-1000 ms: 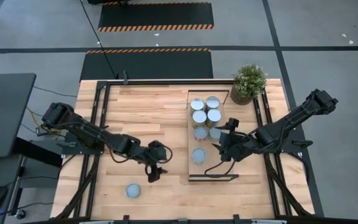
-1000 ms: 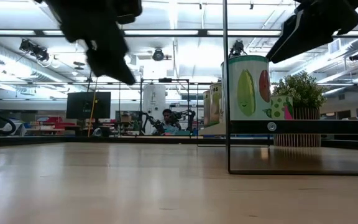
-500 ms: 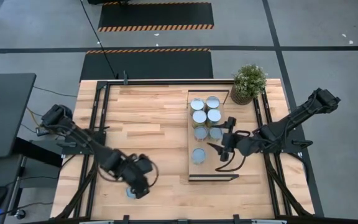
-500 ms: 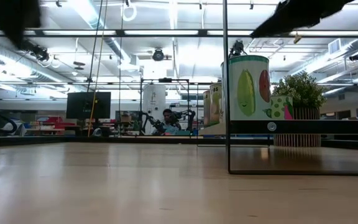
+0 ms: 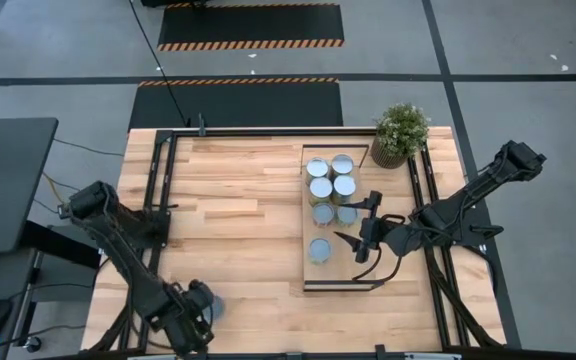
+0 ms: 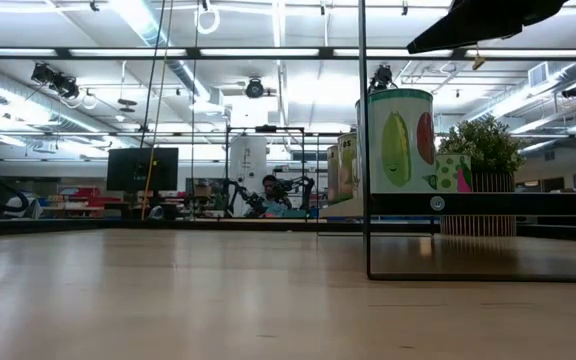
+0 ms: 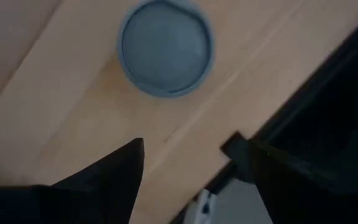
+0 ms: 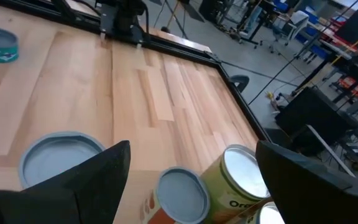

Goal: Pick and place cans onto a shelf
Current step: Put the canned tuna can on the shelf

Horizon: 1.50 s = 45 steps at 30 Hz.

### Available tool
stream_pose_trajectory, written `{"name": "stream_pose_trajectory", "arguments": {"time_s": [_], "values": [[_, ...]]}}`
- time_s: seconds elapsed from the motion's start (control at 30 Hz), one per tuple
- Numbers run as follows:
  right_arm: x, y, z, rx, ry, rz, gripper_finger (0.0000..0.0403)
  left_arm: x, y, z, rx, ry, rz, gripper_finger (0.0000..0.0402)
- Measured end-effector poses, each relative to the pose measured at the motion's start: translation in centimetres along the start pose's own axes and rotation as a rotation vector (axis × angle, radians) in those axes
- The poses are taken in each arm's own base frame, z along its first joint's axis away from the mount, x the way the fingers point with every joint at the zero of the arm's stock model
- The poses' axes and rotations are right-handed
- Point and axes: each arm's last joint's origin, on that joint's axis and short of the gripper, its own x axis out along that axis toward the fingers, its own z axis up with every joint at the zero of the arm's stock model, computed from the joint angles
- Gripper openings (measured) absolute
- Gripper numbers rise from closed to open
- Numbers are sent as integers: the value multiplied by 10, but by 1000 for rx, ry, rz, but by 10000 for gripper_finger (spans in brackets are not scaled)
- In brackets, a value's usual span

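One loose can, with a round blue-grey top, stands upright on the wooden table near its front left corner. My left gripper hovers open just above and beside this can, pointing down, with nothing between its fingers. Several more cans stand upright on the shelf, a light board with a thin dark frame right of centre. My right gripper hangs open over the shelf's near half, above the cans, touching nothing.
A potted green plant stands at the table's far right corner, just beyond the shelf. Dark metal rails run along the table's left and right sides. The table's middle and far left are bare wood. In the low view the shelf's thin upright rises ahead.
My left gripper has swept from the table's middle toward the near left corner, turning and tipping down until it hangs over the loose can. My right gripper has stayed above the shelf and tipped up toward level. No can has moved.
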Motion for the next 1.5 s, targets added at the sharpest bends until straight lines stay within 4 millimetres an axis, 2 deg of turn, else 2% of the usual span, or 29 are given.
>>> {"name": "stream_pose_trajectory", "arguments": {"time_s": [0.13,0.3,0.53,0.73,1.03,1.17,1.4,1.5], "values": [[0,0,0,2,-1,2,354,22,-1,-9,26,12,75,292],[0,0,0,10,-3,15,354,42,-1,-10,70,9,137,325],[0,1,1,25,-4,29,354,56,-2,2,161,11,179,380],[0,2,1,38,-4,54,354,67,-3,18,319,-8,218,389],[0,2,0,51,0,62,354,75,-2,38,438,9,240,385],[0,2,0,53,3,62,354,76,-3,46,443,19,231,361],[0,2,0,55,4,67,354,76,-2,64,391,56,216,294],[0,2,0,54,4,69,354,74,-4,80,386,71,184,291]]}}
